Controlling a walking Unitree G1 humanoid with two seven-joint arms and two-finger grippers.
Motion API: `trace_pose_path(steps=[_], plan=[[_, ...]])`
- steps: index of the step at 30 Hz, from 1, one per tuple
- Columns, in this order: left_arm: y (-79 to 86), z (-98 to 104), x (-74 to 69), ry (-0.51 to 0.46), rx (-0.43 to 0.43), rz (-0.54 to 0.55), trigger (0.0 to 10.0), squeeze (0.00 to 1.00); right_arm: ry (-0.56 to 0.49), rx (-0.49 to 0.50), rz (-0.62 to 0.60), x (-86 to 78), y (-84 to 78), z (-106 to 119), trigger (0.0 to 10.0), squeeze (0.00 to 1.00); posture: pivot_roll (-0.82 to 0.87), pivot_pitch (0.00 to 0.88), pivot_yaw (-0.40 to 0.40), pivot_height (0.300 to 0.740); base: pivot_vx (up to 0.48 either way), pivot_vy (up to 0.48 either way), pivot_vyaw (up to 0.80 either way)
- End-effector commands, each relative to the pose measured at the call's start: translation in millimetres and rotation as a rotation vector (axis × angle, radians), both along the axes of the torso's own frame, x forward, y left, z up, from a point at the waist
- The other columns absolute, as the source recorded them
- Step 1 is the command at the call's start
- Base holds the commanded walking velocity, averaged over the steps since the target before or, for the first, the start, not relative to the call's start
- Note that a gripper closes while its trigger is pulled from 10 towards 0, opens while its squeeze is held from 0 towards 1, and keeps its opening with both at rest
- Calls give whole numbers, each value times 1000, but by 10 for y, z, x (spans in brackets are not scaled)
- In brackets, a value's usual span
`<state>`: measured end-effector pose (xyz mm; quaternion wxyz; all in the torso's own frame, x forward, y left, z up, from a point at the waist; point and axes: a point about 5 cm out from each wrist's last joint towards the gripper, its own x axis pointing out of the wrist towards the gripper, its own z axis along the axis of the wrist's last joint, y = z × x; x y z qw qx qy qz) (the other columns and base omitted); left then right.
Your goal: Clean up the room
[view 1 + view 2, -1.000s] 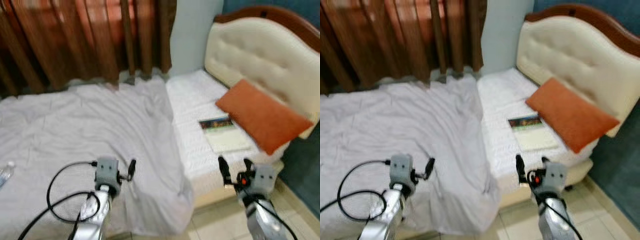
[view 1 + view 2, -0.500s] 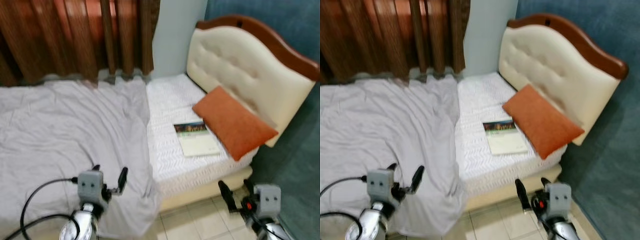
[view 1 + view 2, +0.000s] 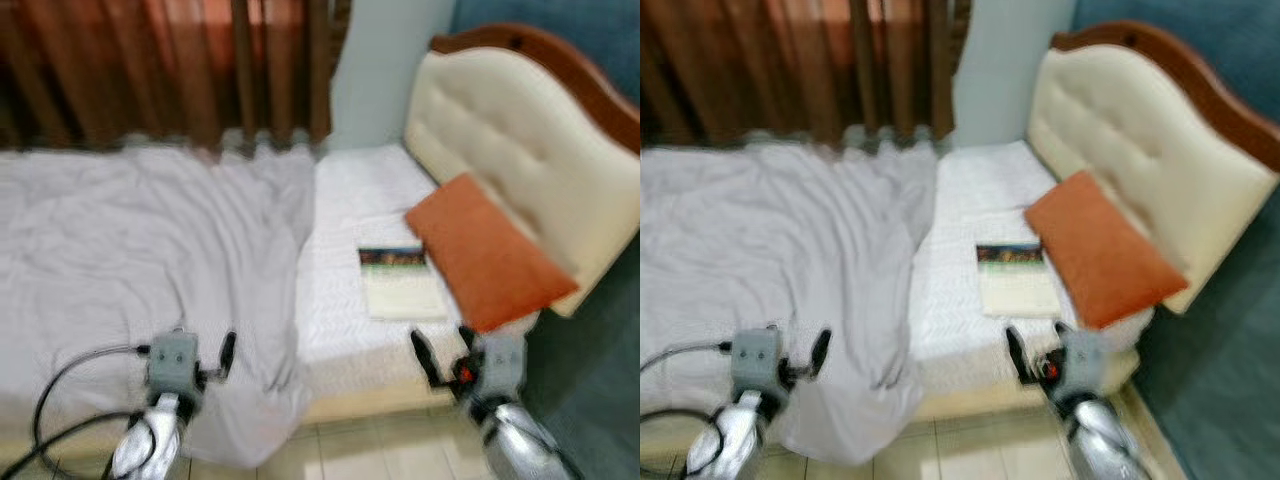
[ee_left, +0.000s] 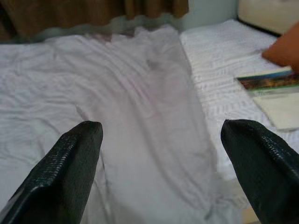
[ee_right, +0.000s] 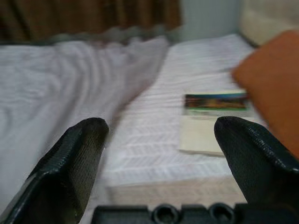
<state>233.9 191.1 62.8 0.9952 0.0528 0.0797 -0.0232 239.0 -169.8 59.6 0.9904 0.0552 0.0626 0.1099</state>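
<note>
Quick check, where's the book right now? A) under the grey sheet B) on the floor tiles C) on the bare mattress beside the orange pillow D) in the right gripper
C: the book lies flat on the white mattress, just next to the orange pillow and clear of the grey sheet; the right gripper is open and holds nothing.

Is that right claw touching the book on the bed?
Apart. In the right wrist view, the open right claw hangs short of the book, with bare mattress between them.
</note>
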Motion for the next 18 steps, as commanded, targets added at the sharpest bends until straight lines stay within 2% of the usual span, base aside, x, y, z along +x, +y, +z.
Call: trace_pose_path(steps=[1, 5, 18], plan=[[-88, 74, 110, -32, -15, -40, 10000, 0, 19, -18, -32, -31, -96, -35, 10000, 0, -17, 0, -48, 740, 480, 0, 0], [-158, 41, 183, -5, -26, -78, 10000, 0, 8, -18, -34, -2, -88, -12, 10000, 0, -31, 0, -34, 740, 480, 0, 0], [-260, -76, 189, 38, -37, -125, 10000, 0, 20, -11, -30, -62, -55, -32, 10000, 0, -48, 18, -19, 740, 480, 0, 0]])
